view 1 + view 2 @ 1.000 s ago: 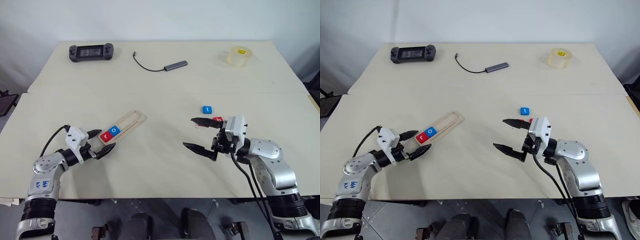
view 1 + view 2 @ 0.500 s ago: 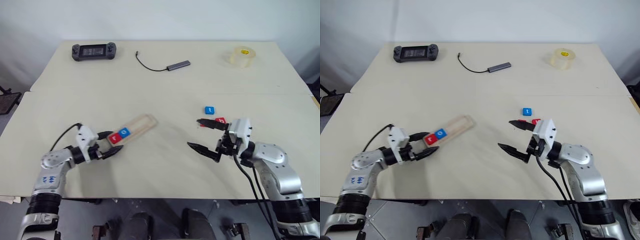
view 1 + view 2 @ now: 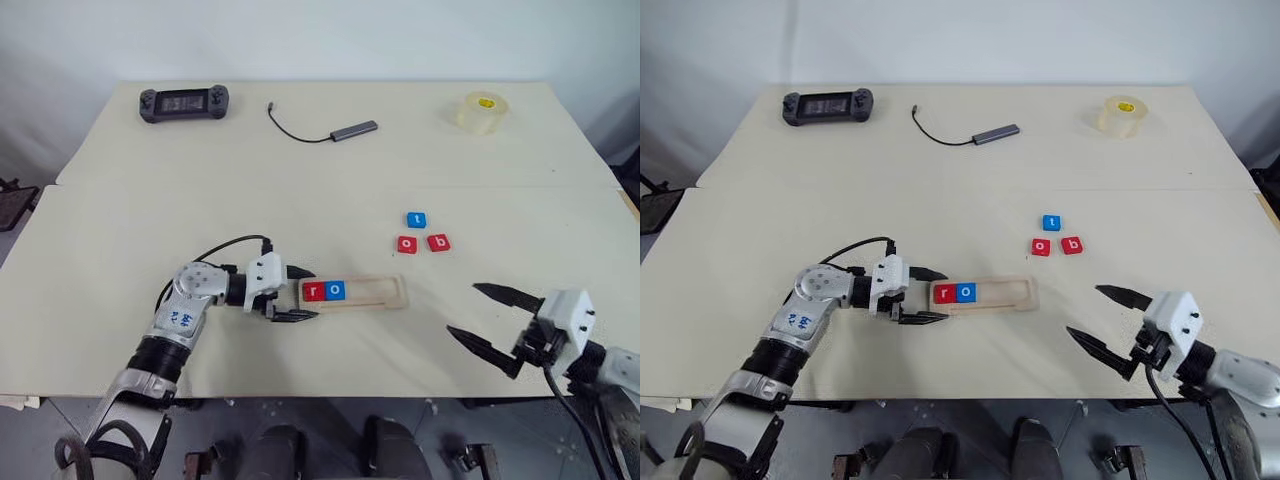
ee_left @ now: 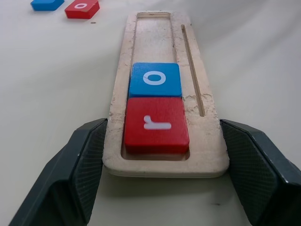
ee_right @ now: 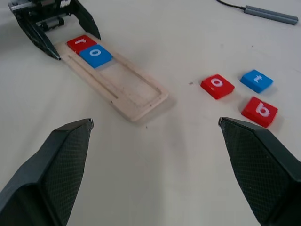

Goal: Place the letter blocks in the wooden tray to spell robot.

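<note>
The wooden tray (image 3: 372, 291) lies crosswise near the table's middle. A red r block (image 3: 314, 291) and a blue o block (image 3: 336, 290) sit side by side in its left end. My left gripper (image 3: 303, 294) is shut on that end of the tray, one finger on each long side, as seen in the left wrist view (image 4: 164, 174). Three loose blocks lie behind and to the right of the tray: a blue t (image 3: 416, 220), a red o (image 3: 407, 244) and a red b (image 3: 438, 243). My right gripper (image 3: 466, 310) stands open near the front right edge, holding nothing.
At the back of the table lie a black game controller (image 3: 182, 102), a cable with a grey hub (image 3: 345, 131) and a roll of clear tape (image 3: 479, 111). A seam (image 3: 300, 185) runs across the table behind the tray.
My left gripper shut on the tray's end and swung it rightward until it lies crosswise. My right gripper drew back to the front right, uncovering the red o and b blocks.
</note>
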Controlling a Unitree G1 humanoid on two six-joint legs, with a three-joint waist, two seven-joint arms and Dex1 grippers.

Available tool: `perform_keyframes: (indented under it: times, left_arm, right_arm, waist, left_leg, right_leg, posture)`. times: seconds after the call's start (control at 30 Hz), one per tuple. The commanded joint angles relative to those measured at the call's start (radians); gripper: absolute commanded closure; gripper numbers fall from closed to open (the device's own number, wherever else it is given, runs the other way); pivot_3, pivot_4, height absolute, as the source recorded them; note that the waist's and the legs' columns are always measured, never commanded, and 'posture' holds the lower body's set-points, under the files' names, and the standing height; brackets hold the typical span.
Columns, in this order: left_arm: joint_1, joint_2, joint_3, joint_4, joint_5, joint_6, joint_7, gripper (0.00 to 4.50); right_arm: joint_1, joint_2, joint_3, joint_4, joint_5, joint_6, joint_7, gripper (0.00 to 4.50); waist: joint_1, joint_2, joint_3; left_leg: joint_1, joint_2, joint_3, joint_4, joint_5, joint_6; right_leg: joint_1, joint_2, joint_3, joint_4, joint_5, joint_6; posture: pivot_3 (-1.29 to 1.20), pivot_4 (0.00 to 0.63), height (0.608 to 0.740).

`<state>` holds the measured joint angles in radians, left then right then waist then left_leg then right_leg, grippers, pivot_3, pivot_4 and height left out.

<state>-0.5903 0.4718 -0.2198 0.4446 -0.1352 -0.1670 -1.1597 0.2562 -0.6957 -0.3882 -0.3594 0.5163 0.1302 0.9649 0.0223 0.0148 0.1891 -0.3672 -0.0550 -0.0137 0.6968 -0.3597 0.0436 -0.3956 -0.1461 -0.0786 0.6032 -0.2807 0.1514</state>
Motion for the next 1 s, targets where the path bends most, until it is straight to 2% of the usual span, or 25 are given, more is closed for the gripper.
perform_keyframes:
  times: [0.03, 0.1, 0.17, 0.33, 0.47, 0.67, 0.73, 0.83, 0.9, 1.0]
  left_arm:
    - [-0.002, 0.005, -0.009, 0.037, 0.015, -0.010, -0.031, 1.11]
    - [-0.004, 0.000, -0.002, 0.041, 0.001, -0.008, -0.046, 0.38]
    - [-0.008, -0.007, 0.009, 0.052, 0.005, -0.033, -0.030, 0.06]
    - [0.017, 0.032, 0.075, 0.072, -0.037, -0.054, -0.037, 0.06]
    - [0.096, 0.099, 0.154, 0.019, -0.143, -0.040, -0.132, 0.06]
    - [0.192, 0.116, 0.253, -0.088, -0.191, -0.038, -0.059, 0.06]
    - [0.220, 0.110, 0.278, -0.145, -0.279, 0.073, -0.083, 0.06]
    - [0.279, 0.131, 0.295, -0.258, -0.327, 0.139, -0.090, 0.06]
    - [0.294, 0.132, 0.306, -0.294, -0.337, 0.159, -0.074, 0.06]
    - [0.329, 0.149, 0.305, -0.345, -0.339, 0.184, -0.080, 0.06]
  right_arm:
    - [0.024, 0.018, -0.042, -0.052, 0.023, -0.007, -0.029, 0.00]
    - [0.036, 0.026, -0.040, -0.060, 0.021, -0.010, -0.038, 0.00]
    - [0.055, 0.038, -0.046, -0.068, 0.019, -0.012, -0.050, 0.00]
    - [0.128, 0.077, -0.142, -0.058, 0.025, -0.038, -0.093, 0.00]
    - [0.216, 0.111, -0.216, -0.043, 0.063, 0.008, -0.118, 0.00]
    - [0.267, 0.165, -0.228, 0.004, 0.009, -0.071, -0.130, 0.00]
    - [0.237, 0.168, -0.216, 0.013, 0.005, -0.079, -0.145, 0.00]
    - [0.108, 0.125, -0.154, -0.002, -0.009, 0.006, -0.211, 0.00]
    - [0.023, 0.080, -0.119, -0.009, -0.019, 0.100, -0.261, 0.00]
    - [-0.201, -0.021, -0.063, -0.006, 0.042, 0.324, -0.339, 0.00]
  waist:
    - [0.001, 0.000, 0.000]
    - [0.003, 0.000, 0.000]
    - [0.004, 0.000, 0.000]
    - [0.004, 0.000, 0.000]
    - [-0.002, 0.000, 0.000]
    - [0.006, 0.000, 0.000]
    - [0.005, 0.000, 0.000]
    - [-0.004, 0.000, 0.000]
    - [-0.014, 0.001, 0.000]
    - [-0.018, 0.002, 0.000]
  left_leg:
    - [0.000, 0.000, 0.000, 0.000, 0.000, 0.000]
    - [0.000, 0.000, -0.001, 0.000, 0.000, 0.000]
    - [0.000, 0.000, -0.001, 0.000, 0.000, 0.000]
    - [0.000, 0.000, -0.002, 0.000, 0.000, 0.000]
    - [0.000, 0.001, -0.002, -0.001, 0.000, 0.000]
    - [0.000, 0.000, -0.002, -0.001, 0.000, 0.000]
    - [0.000, -0.001, -0.003, 0.000, 0.000, 0.000]
    - [0.000, 0.000, -0.003, -0.001, 0.000, 0.000]
    - [0.001, 0.000, -0.003, -0.001, 0.000, 0.000]
    - [0.001, 0.001, -0.003, -0.001, 0.000, -0.001]
  right_leg:
    - [0.000, 0.000, 0.000, 0.000, 0.000, 0.000]
    - [0.000, 0.000, 0.000, 0.000, 0.000, 0.000]
    - [0.000, 0.000, 0.000, 0.000, 0.000, 0.000]
    - [0.000, 0.000, 0.000, 0.000, 0.000, 0.000]
    - [0.000, 0.000, 0.000, 0.000, 0.000, 0.000]
    - [0.000, -0.002, 0.001, -0.001, 0.000, 0.000]
    - [0.000, -0.002, 0.001, -0.001, 0.000, 0.000]
    - [0.000, -0.002, 0.002, -0.001, 0.000, 0.000]
    - [0.000, -0.002, 0.003, 0.000, 0.000, 0.000]
    - [-0.001, -0.002, 0.002, 0.000, 0.000, -0.001]
  posture:
    - [0.00, 0.150, 0.740]
    - [0.00, 0.150, 0.740]
    - [0.00, 0.150, 0.740]
    - [0.00, 0.150, 0.740]
    - [0.00, 0.150, 0.740]
    - [0.00, 0.150, 0.740]
    - [0.00, 0.150, 0.740]
    - [0.00, 0.150, 0.740]
    - [0.00, 0.150, 0.740]
    - [0.00, 0.150, 0.740]
